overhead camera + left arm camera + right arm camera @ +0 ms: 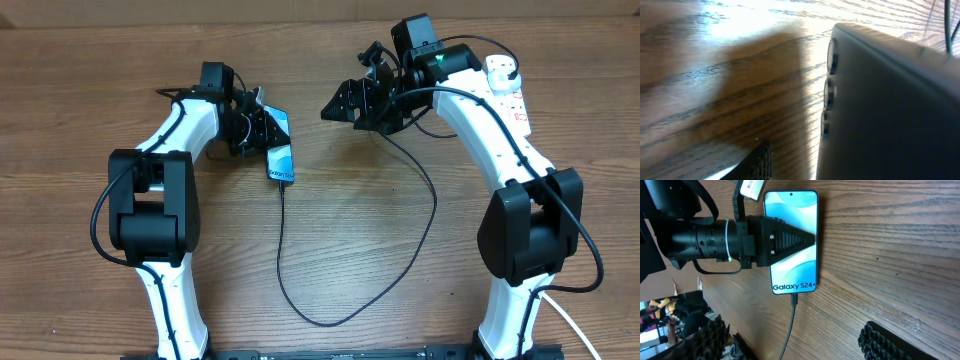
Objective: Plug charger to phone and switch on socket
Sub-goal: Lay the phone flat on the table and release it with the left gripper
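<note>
Right arm covers part of the socket (510,88) at the worktop's far right edge. Charger (330,322) loops across the middle toward the near edge. Phone (281,152) sits far, left of centre, screen lit, "Galaxy S24+", with the charger tip in its bottom port. Left gripper (260,132) is opening at the phone. Right gripper (345,100) is on the far side, fingers spread, holding nothing.

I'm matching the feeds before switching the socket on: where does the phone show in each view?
Overhead: the phone lies left of centre, in the upper half.
Left wrist: its dark body fills the right side, very close and blurred.
Right wrist: it sits upper middle, screen up, reading Galaxy S24+.
Shared landmark: the black charger cable at the phone's bottom end, seen in the overhead and right wrist views.
</note>
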Action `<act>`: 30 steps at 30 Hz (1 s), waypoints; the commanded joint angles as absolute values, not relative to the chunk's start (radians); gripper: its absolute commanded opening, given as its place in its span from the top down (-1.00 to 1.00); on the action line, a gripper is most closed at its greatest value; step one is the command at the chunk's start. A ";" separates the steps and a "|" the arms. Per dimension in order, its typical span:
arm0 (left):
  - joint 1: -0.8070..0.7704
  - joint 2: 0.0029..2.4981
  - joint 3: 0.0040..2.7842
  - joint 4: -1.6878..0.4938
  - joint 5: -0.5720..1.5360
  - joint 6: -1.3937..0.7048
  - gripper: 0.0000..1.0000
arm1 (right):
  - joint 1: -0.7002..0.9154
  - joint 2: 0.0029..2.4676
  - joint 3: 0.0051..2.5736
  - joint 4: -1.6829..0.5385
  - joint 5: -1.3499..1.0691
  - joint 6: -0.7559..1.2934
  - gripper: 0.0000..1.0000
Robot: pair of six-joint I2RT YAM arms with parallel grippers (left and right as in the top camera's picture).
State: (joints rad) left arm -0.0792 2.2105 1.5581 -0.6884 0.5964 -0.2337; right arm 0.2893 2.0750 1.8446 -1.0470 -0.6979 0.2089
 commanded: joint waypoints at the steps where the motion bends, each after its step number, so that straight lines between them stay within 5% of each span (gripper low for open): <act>1: -0.086 2.197 1.558 -0.695 0.590 -0.233 0.24 | 0.287 2.083 1.852 -1.049 -0.688 0.200 -0.68; 11: -0.086 2.197 1.558 -0.696 0.591 -0.233 0.53 | 0.287 2.083 1.852 -1.050 -0.688 0.200 -0.68; 30: -0.086 2.197 1.558 -0.710 0.547 -0.233 0.45 | 0.287 2.083 1.852 -1.055 -0.688 0.200 -0.68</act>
State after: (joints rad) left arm -0.0792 2.2105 1.5581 -0.7082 0.5655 -0.2340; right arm 0.2893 2.0750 1.8450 -1.0554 -0.6975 0.2089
